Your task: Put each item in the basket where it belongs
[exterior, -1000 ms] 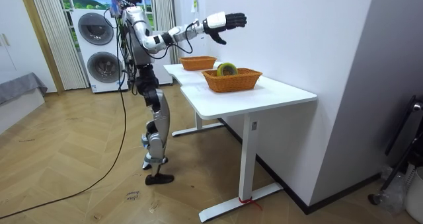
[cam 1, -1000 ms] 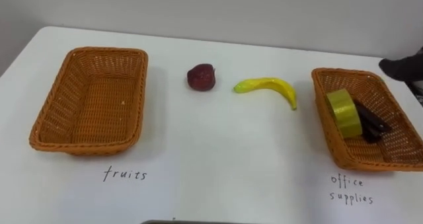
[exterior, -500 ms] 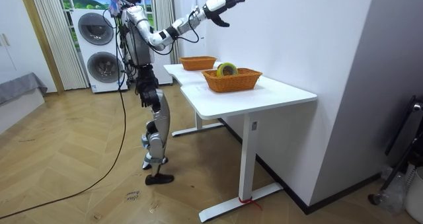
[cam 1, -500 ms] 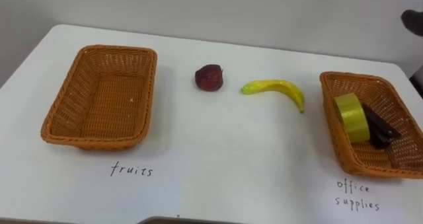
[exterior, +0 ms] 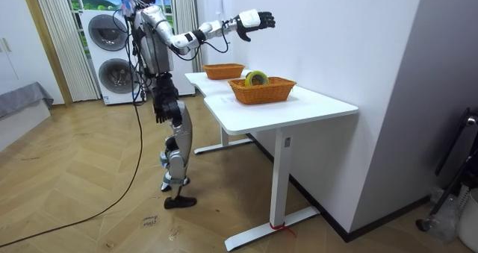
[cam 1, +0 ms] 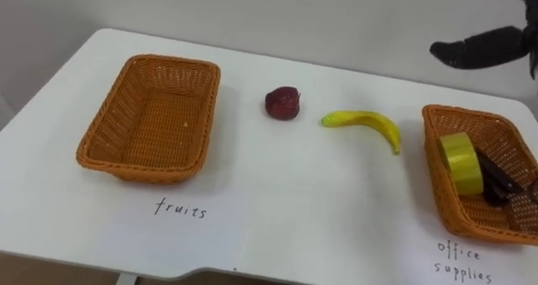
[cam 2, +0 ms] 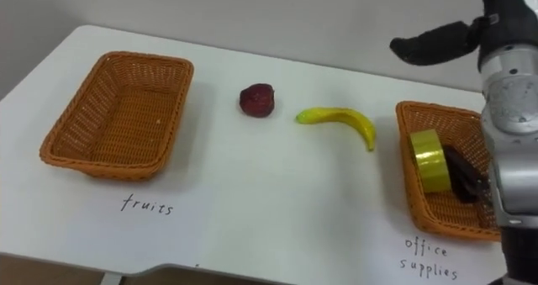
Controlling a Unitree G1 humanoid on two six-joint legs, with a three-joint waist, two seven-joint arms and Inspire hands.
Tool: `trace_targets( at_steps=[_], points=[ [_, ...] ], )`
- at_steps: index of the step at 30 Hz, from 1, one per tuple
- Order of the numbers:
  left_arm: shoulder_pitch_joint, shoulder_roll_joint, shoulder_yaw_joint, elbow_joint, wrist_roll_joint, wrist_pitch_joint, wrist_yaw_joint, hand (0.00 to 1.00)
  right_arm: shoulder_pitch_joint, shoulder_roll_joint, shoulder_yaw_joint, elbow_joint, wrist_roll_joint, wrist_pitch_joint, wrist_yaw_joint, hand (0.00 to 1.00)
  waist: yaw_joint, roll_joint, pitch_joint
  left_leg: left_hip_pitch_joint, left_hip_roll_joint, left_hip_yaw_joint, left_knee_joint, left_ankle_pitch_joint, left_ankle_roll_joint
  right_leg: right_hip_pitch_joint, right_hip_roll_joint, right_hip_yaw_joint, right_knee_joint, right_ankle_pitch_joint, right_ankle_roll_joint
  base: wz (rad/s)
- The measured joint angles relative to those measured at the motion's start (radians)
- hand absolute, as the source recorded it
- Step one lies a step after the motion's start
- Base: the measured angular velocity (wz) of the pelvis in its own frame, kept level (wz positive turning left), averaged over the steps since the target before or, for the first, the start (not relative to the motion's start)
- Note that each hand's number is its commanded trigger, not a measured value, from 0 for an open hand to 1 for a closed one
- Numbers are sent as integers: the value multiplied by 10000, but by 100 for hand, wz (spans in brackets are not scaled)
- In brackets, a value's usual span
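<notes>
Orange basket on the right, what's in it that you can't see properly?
Dark flat object beside the yellow tape roll: the left eye view's right edge cuts it; in the right eye view the robot's forearm covers part. What it is, unclear.
Woven orange basket: right rim cut off, left eye view.

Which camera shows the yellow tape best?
The left eye view: the whole tape sits in the right basket. The right eye view is much alike; the room view shows its top above the rim.
</notes>
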Motion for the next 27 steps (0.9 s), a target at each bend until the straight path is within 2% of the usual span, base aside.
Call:
trace_targets(
  at_steps=[5, 7, 9, 12, 15, 20, 23, 27],
  points=[
    [26, 310, 43, -11, 711, 154, -45, 0, -174, -180, 23, 1085, 823, 7, 30, 0, 306, -245, -50, -153, -3, -34, 10, 24, -24, -134, 14, -10, -12, 0, -1, 1],
    [28, 328, 132, -105, 842, 191, -38, 0, -184, -197, 23, 1236, 823, 7, 22, 0, 410, -307, -27, -198, -3, -34, 12, 25, -25, -159, 27, -7, -63, 2, -3, 0],
    [25, 327, 217, -194, 883, 209, -38, 0, -186, -206, 23, 1320, 818, 10, 21, 0, 463, -387, -87, -369, 1, -36, 53, 24, -26, -284, 41, -10, -125, 7, -12, 2],
    [-19, 327, 239, -322, 941, 243, -29, 0, -292, -234, 32, 1364, 952, 5, 16, 0, 479, -481, -110, -699, 19, -81, 247, 24, -30, -505, 58, -44, -167, 39, -41, 6],
    [-45, 343, 234, -366, 936, 279, -10, 0, -447, -239, 81, 1770, 981, -8, 17, 0, 478, -477, -102, -888, 16, -132, 317, 22, -28, -640, 50, -122, -172, 56, -37, 6],
    [-113, 346, 215, -431, 942, 367, -118, 0, -451, -239, 200, 2176, 828, -5, 45, 0, 488, -337, 8, -1189, 11, -225, 344, 17, -26, -839, 37, -281, -162, 69, -42, 7],
    [-171, 346, 213, -462, 941, 367, -252, 0, -555, -250, 564, 2397, 729, -7, 51, 0, 525, -277, 24, -1277, 13, -208, 337, 28, -34, -961, 39, -259, -146, 72, -47, -1],
    [-226, 346, 161, -462, 932, 358, -250, 0, -803, -373, 1125, 3299, 722, 23, 51, 0, 544, -314, 1, -1269, 21, -175, 344, 29, -35, -1011, 46, -244, -145, 72, -47, -1]
  ],
)
